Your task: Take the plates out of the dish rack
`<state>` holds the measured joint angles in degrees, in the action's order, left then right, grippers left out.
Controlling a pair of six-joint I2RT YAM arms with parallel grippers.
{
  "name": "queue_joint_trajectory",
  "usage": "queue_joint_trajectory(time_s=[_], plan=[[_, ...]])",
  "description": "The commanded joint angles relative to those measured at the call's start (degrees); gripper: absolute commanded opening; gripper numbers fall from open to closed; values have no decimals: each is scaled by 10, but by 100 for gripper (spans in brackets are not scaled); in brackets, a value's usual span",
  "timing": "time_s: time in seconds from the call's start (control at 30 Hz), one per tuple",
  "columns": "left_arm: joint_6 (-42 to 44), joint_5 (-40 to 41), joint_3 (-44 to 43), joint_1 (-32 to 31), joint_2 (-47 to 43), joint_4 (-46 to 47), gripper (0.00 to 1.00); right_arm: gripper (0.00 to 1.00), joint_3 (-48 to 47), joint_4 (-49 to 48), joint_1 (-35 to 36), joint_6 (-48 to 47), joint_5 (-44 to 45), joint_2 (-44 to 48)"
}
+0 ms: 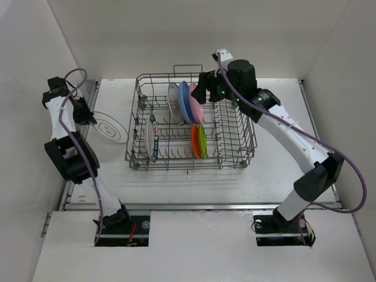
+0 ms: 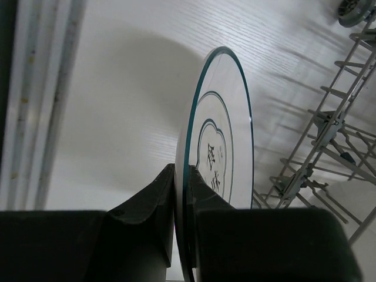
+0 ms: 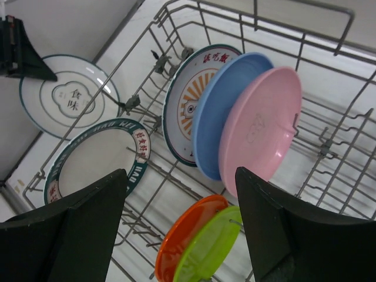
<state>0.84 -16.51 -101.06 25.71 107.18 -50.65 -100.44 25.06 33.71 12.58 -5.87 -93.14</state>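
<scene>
The grey wire dish rack (image 1: 134, 154) stands mid-table. Upright in it are a sunburst plate (image 3: 188, 100), a blue plate (image 3: 220, 111), a pink plate (image 3: 261, 126), a small orange plate (image 3: 188, 235), a lime-green plate (image 3: 211, 249) and a teal-rimmed white plate (image 3: 97, 161). My right gripper (image 3: 181, 173) hovers open above the pink and blue plates (image 1: 200, 91), holding nothing. Left of the rack, my left gripper (image 2: 183, 176) is shut on the rim of a white patterned plate (image 2: 220, 129), held low over the table (image 1: 110, 127).
White walls close in the table on the left, back and right. A raised rail (image 1: 73, 188) runs along the table's left edge near the left arm. The rack's side wall (image 2: 329, 147) is just right of the held plate.
</scene>
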Motion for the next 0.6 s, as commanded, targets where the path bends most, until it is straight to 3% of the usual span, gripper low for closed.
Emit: queue_joint_trajectory(time_s=[0.0,0.17,0.23,0.33,0.5,0.57], plan=[[-20,-100,1,29,9,49,0,79,-12,-26,7,-6,-22,-1],[4,-93,26,35,45,30,0,79,-12,-26,20,5,-22,-22],[29,-93,31,35,60,30,13,79,-5,-26,20,10,-22,-22],[35,-65,31,35,77,7,20,79,7,-26,20,10,-17,-14],[45,-24,-26,29,121,-53,16,79,44,-45,20,10,8,7],[52,-5,-45,20,140,-73,21,79,44,-45,20,10,22,7]])
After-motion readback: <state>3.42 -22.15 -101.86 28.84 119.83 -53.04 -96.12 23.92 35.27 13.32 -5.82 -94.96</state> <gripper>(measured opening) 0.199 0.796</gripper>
